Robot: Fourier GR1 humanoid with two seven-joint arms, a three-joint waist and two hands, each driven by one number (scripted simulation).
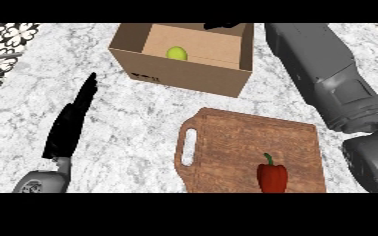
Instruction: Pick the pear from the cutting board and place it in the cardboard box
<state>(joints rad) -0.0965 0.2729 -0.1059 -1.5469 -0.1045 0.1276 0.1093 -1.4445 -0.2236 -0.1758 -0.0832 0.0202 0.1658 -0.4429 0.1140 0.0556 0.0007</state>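
The green pear (176, 53) lies inside the open cardboard box (184, 74), near its left inner wall. My right forearm runs up the right side of the view. Only a small black part of my right hand (221, 25) shows, above the box's far rim and apart from the pear. The wooden cutting board (236, 140) lies in front of the box and carries no pear. My left hand (70, 122) rests open at the left over the counter, fingers straight and pointing away, holding nothing.
A red bell pepper (272, 176) with a green stem lies at the near right of the cutting board. A patterned object (16, 32) sits at the far left corner. The marble counter (140, 115) separates my left hand from the board.
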